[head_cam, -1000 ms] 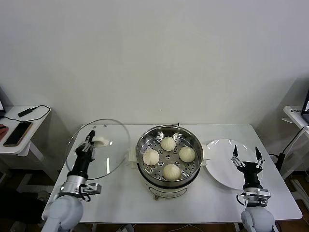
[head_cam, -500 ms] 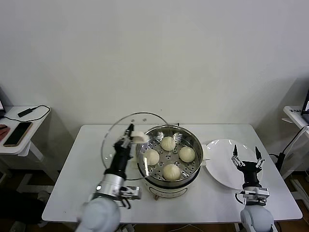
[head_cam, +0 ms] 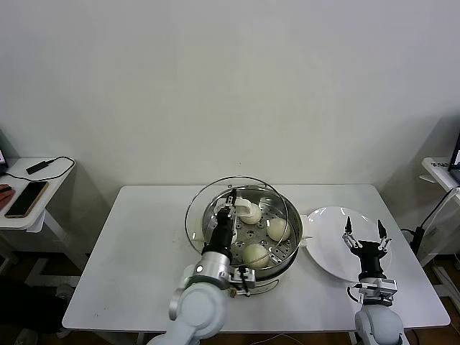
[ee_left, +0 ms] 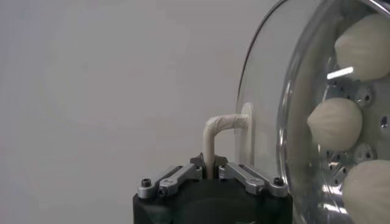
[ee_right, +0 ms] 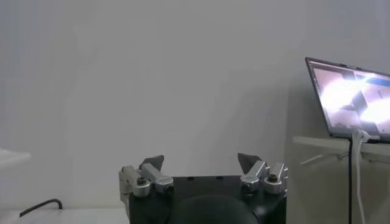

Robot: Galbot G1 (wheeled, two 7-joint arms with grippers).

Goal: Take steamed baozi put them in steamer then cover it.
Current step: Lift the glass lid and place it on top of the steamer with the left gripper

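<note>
bare lab or office room, plain white wall [head_cam: 230, 86], white table [head_cam: 144, 244], side desk with laptop [ee_right: 353, 97]

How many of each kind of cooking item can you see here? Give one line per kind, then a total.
Baozi in view: 3 (the left gripper may hide another)
Steamer: 1
Glass lid: 1
White plate: 1
Total: 6

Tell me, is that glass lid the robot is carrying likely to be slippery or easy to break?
Probably fragile: the cover looks like clear glass in a metal rim, so a drop could crack it. Slipping seems less likely, since the left gripper is shut on its cream handle, not on the smooth glass. Held above the steamer, it may swing.
</note>
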